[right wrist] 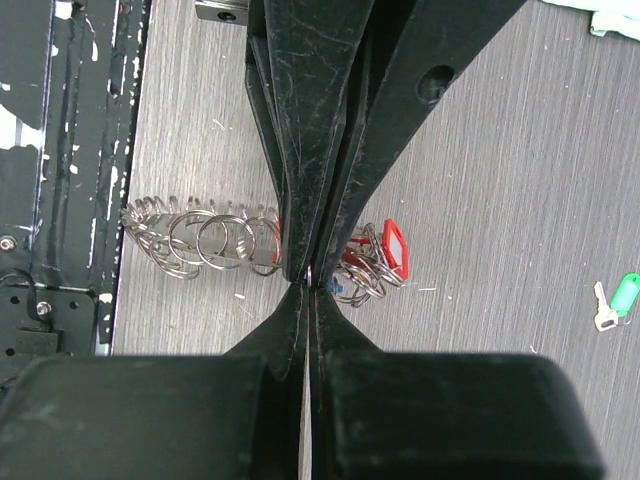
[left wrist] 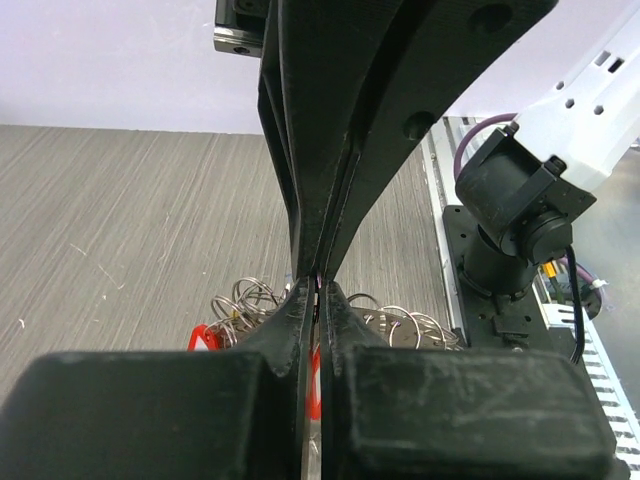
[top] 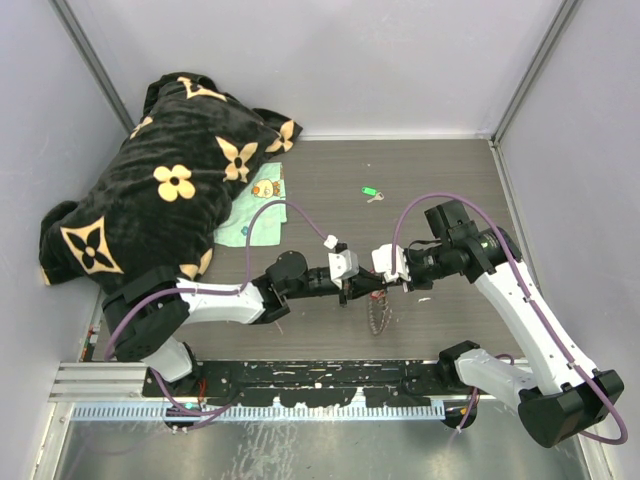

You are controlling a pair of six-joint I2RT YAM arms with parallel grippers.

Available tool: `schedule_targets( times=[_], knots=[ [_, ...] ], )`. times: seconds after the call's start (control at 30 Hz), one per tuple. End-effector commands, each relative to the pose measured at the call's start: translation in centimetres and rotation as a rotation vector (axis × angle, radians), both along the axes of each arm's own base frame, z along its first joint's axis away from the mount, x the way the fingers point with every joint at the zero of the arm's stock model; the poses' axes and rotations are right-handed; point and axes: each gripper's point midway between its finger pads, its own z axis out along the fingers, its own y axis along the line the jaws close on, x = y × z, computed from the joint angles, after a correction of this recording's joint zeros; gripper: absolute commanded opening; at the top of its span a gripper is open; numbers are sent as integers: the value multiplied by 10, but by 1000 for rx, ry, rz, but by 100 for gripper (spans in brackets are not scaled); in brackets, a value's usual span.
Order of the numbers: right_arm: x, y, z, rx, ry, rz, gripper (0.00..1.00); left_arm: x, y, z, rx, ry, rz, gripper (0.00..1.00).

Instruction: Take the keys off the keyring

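Observation:
The keyring (top: 378, 315) is a bunch of silver wire rings that hangs between the two grippers, well above the table. In the right wrist view the keyring (right wrist: 200, 240) stretches left of the fingers, and a red tag (right wrist: 393, 250) sits on its right end. My right gripper (right wrist: 308, 288) is shut on a thin ring of it. My left gripper (left wrist: 318, 285) is shut tip to tip against the right one. A silver strip and a red tag (left wrist: 316, 370) show in the slit between its fingers. From above, the left gripper (top: 358, 288) and right gripper (top: 376, 284) meet mid-table.
A loose key with a green tag (top: 371, 192) lies on the table farther back; it also shows as the green-tagged key (right wrist: 618, 298). A black flowered blanket (top: 160, 200) and a pale green cloth (top: 250, 215) cover the back left. The black base rail (top: 330, 380) runs along the near edge.

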Motion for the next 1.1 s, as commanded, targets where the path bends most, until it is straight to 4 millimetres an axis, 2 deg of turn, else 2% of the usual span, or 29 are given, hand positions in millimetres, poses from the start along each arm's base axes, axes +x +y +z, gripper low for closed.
schedule_targets(
  times=[0.0,0.17,0.43,0.53,0.77,0.97,1.07],
  knots=[
    [-3,14,16,81,-28,37,1,2,-5,20,-25,-52,-14,0],
    [-2,15,18,98,-9,0,3,5,0,24,-37,-51,11,0],
    [0,19,24,198,54,-116,31,7,20,50,-178,-55,66,0],
    [-2,18,36,266,72,-136,39,5,28,60,-238,-50,68,0],
    [-21,25,77,481,140,-89,58,-3,50,95,-400,-33,54,0],
    [-29,30,99,562,216,-65,60,-11,65,120,-465,-23,46,0],
    [-32,32,114,592,239,-42,61,-17,76,142,-518,-23,40,0]
  ],
)
